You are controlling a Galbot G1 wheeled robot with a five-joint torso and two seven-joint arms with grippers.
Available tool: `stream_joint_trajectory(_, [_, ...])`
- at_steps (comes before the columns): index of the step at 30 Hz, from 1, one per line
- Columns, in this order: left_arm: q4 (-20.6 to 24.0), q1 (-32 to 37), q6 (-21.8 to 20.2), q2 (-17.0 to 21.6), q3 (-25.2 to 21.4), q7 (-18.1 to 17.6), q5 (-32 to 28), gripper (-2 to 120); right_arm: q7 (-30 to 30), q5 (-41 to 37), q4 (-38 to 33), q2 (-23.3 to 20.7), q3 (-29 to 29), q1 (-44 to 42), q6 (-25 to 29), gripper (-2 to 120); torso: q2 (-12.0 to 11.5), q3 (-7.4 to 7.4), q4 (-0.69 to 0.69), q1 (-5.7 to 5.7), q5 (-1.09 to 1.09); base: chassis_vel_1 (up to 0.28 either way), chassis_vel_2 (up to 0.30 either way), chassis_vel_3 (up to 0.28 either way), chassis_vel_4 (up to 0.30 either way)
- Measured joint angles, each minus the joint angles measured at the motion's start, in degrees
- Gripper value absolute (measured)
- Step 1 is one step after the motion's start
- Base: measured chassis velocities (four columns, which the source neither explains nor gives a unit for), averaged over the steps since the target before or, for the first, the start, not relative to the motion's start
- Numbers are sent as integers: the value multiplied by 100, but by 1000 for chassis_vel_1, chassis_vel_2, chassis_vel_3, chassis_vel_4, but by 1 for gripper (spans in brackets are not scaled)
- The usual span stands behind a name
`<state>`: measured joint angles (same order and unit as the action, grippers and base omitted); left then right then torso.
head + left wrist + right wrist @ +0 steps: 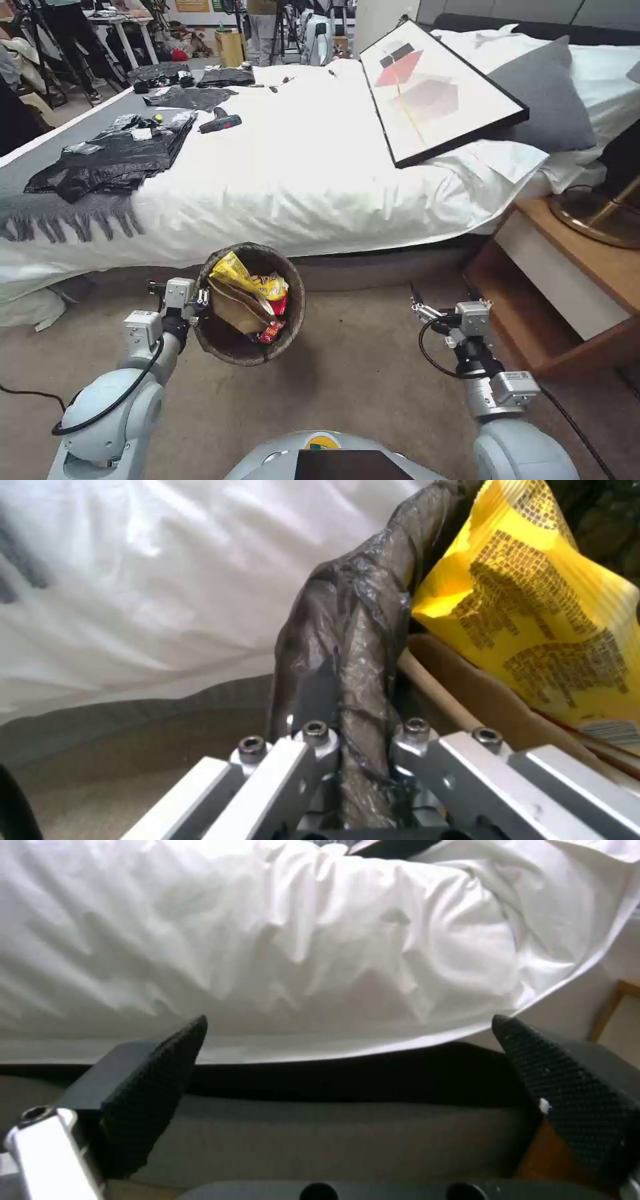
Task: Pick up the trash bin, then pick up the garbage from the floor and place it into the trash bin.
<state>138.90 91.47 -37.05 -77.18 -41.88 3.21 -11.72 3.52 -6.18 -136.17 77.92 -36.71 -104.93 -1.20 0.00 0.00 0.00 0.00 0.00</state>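
left pincer (200,301) clamps trash bin (293,320) rim | right pincer (347,1080) wide, empty

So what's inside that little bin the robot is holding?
The trash bin, clamped at its rim by the left gripper, holds a yellow snack wrapper, a brown paper bag and red packets. Anything beneath them is covered.

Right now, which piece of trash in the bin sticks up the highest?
The crinkly yellow snack wrapper stands tallest in the bag-lined round trash bin. The flat brown paper bag and red packets sit lower.
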Motion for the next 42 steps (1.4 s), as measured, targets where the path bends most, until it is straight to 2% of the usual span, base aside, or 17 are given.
stream_joint_trajectory(42, [-89, -20, 10, 4, -3, 10, -17, 3, 9, -68, 116, -35, 68, 90, -131, 100, 0, 0, 0, 0, 0, 18, 18, 14, 15])
